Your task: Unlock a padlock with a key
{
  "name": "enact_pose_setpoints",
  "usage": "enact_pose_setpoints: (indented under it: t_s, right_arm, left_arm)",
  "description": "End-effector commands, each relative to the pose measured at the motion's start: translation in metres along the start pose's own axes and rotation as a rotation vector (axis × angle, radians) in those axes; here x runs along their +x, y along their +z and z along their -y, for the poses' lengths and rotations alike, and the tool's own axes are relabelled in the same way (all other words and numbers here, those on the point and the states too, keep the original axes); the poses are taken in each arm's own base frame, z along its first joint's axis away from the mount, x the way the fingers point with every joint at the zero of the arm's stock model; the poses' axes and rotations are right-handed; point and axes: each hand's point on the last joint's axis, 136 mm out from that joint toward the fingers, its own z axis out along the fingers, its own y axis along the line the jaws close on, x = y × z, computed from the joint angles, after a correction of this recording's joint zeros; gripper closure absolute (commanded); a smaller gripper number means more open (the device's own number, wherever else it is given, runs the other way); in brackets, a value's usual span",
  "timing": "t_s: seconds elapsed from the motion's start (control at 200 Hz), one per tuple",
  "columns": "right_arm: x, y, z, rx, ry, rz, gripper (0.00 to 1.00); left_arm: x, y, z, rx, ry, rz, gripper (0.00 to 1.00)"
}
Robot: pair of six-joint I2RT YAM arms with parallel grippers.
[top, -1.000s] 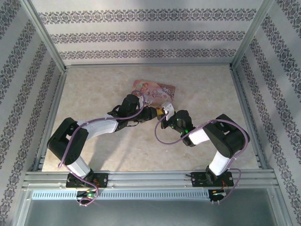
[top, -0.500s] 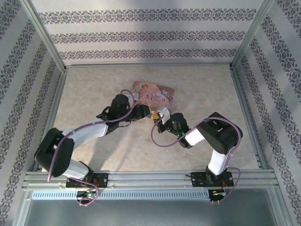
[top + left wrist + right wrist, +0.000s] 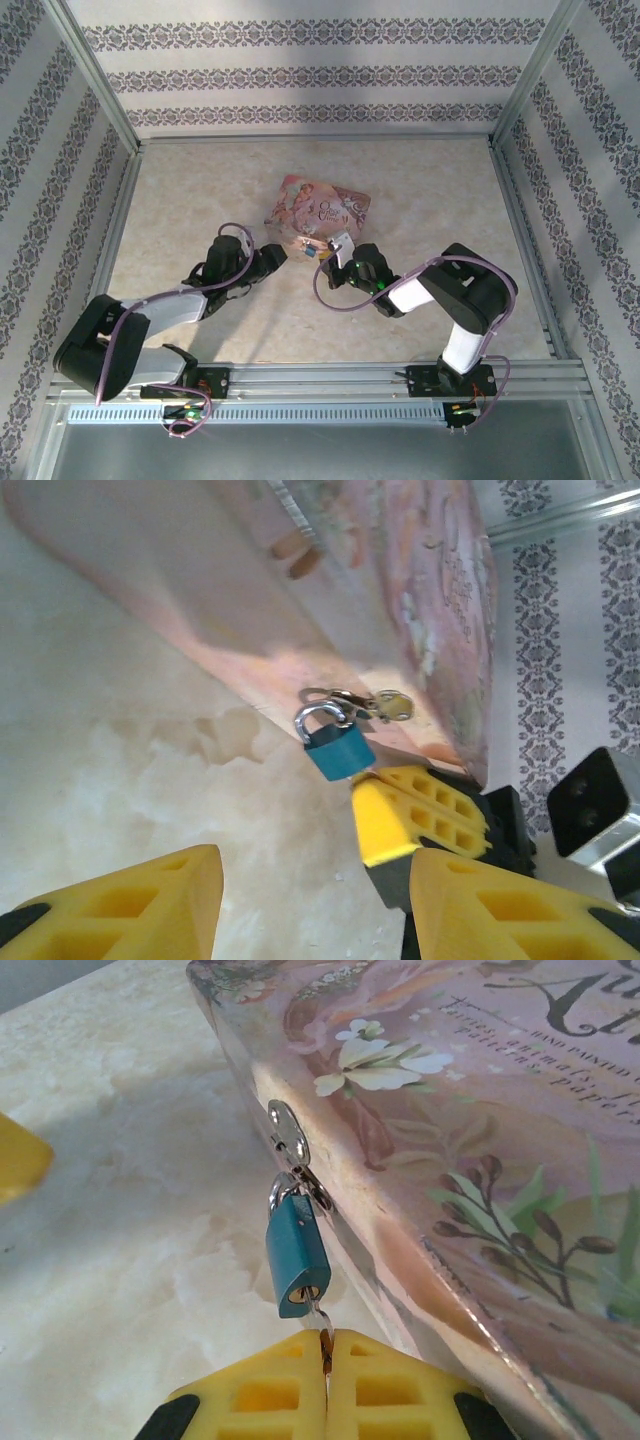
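From above, my left gripper [image 3: 272, 257] lies left of the frame's centre on the pale table [image 3: 200, 190], and my right gripper [image 3: 333, 248] is just right of centre. Between them is the padlock [image 3: 312, 252], a tiny blue speck at the lower edge of the pink box [image 3: 322, 203].

In my left wrist view, the two yellow fingers sit in the bottom corners, well apart with nothing between them. The padlock [image 3: 338, 748] hangs just right of centre, below a silvery hasp [image 3: 345, 698] on the box's side. The right gripper's yellow fingers [image 3: 405, 810] meet its lower end.

In my right wrist view, the right gripper [image 3: 327, 1345] is at bottom centre, its fingertips pressed together on the thin silvery key [image 3: 320, 1317]. The key's blade runs up into the keyhole in the padlock's underside. The padlock [image 3: 294, 1255] hangs from the hasp [image 3: 290, 1145] against the box wall [image 3: 400, 1210].
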Motion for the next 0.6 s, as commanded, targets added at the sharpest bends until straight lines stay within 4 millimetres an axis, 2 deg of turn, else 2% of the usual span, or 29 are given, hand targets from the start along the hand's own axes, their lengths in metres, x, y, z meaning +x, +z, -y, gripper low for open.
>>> enact_pose_setpoints:
  t_s: [0.0,0.22,0.595]
  right_arm:
    - [0.011,-0.001,-0.009,-0.009,0.129,-0.074,1.00]
    - [0.012,-0.003,-0.025,-0.037,0.255,-0.130,1.00]
    - [-0.007,-0.002,-0.044,-0.089,0.373,-0.187,1.00]
  left_arm:
    - [-0.020,-0.002,0.022,0.136,-0.048,0.102,0.48]
    - [-0.018,0.009,0.014,0.179,-0.091,0.104,0.49]
    - [-0.012,0.025,0.016,0.248,-0.140,0.079,0.51]
